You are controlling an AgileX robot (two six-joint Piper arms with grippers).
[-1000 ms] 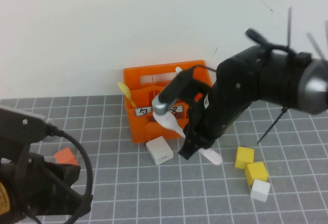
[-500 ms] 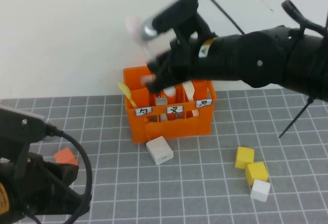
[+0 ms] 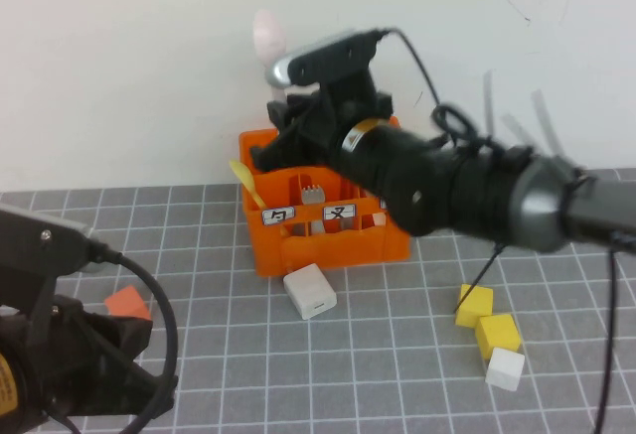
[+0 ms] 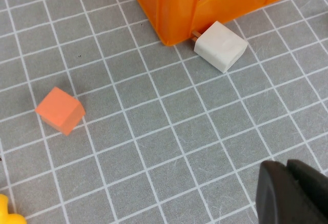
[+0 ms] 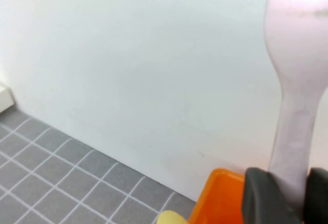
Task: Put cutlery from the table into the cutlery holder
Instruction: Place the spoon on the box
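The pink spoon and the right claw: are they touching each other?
Touching. In the right wrist view, the right claw has a finger on each side of the pink spoon handle, with no gap visible. The left claw is parked high over the table.

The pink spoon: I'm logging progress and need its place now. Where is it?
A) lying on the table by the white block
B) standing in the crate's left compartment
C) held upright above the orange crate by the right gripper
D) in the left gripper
C: the right gripper has its fingers shut on the pink spoon, bowl up, above the orange crate; the left gripper sits apart from it.
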